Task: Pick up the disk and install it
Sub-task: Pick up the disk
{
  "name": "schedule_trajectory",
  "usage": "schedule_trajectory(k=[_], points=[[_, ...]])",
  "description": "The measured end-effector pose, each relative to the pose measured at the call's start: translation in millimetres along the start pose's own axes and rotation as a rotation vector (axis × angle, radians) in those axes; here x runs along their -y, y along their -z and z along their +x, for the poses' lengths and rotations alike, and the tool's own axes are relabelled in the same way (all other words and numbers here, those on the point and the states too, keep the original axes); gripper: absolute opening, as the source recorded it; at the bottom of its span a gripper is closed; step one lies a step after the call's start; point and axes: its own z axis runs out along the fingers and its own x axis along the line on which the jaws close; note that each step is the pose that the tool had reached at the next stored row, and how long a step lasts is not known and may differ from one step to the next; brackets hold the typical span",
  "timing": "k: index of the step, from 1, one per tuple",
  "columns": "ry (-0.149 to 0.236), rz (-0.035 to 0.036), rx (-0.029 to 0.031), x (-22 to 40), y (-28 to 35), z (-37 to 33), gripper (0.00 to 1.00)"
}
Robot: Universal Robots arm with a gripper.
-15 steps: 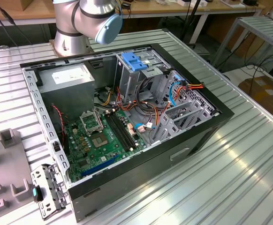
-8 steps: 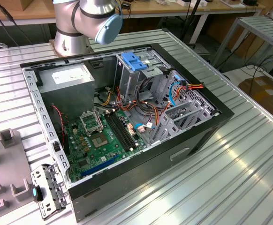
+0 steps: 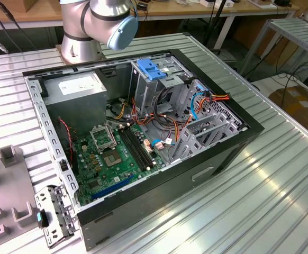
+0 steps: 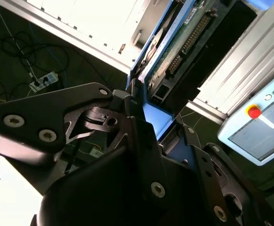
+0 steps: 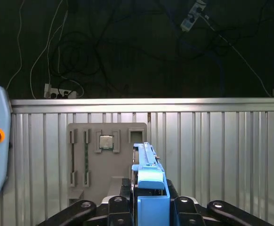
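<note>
Clasping the disk (image 5: 149, 175) by its blue-railed edges, claw (image 5: 150, 197) seemingly well clear above the ribbed table (image 5: 221, 155)

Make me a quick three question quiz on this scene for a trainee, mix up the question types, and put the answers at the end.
1. True or false: the gripper has its jaws shut on the disk.
2. In the first wrist view, what sits in the grey fixture beyond the disk? A) a processor chip B) a screwdriver C) a fan
3. Fill in: in the exterior view, the computer case lies on the ribbed metal table with its side panel ____ (on or off).
Key: 1 true; 2 A; 3 off.
</note>
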Motion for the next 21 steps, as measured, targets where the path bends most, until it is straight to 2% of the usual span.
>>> schedule_trajectory(k=[2, 11, 17, 21], points=[[0.000, -0.0014, -0.0001, 0.0, 6.3, 0.1, 0.37], [0.000, -0.0011, 0.0001, 0.2, 6.3, 0.1, 0.37], [0.000, -0.0012, 0.0000, 9.6, 6.4, -0.1, 0.37], [0.000, -0.0012, 0.0000, 13.3, 6.5, -0.1, 0.37]])
